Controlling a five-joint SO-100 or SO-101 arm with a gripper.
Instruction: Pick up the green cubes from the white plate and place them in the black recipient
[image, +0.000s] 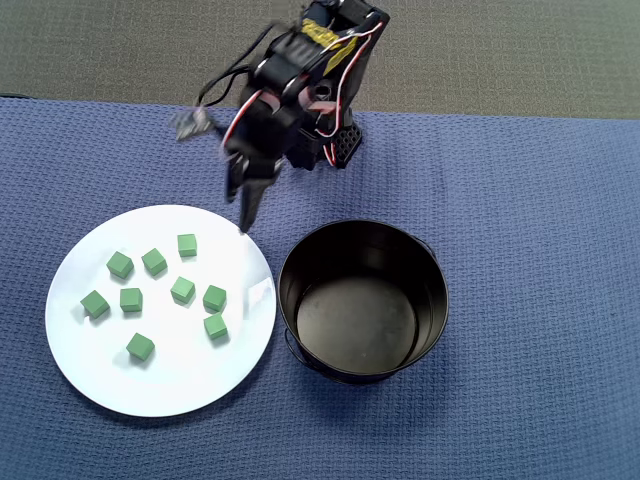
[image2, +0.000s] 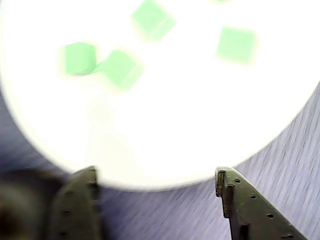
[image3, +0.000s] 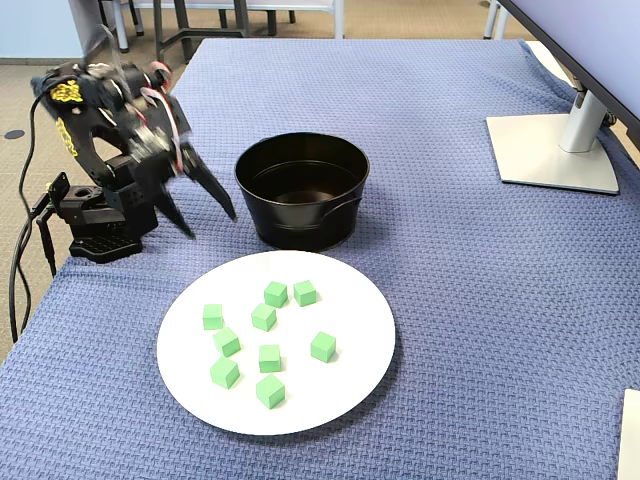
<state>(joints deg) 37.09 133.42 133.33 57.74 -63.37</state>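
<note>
Several small green cubes (image: 182, 290) lie scattered on the white plate (image: 100, 350) at the left of the overhead view. They also show in the fixed view (image3: 263, 316) and, blurred, in the wrist view (image2: 120, 67). The black pot (image: 432, 300) stands just right of the plate and is empty. My gripper (image: 243, 210) hangs open and empty over the blue cloth at the plate's far rim, left of the pot. In the wrist view the gripper (image2: 156, 175) has its jaws wide apart over the plate's edge (image2: 175, 125). It is also seen in the fixed view (image3: 211, 225).
The arm's base (image3: 100, 225) is clamped at the table's left edge in the fixed view. A monitor stand (image3: 555, 150) sits at the far right. The blue cloth (image3: 480, 300) covers the table. A white object (image3: 630, 430) touches the lower right corner.
</note>
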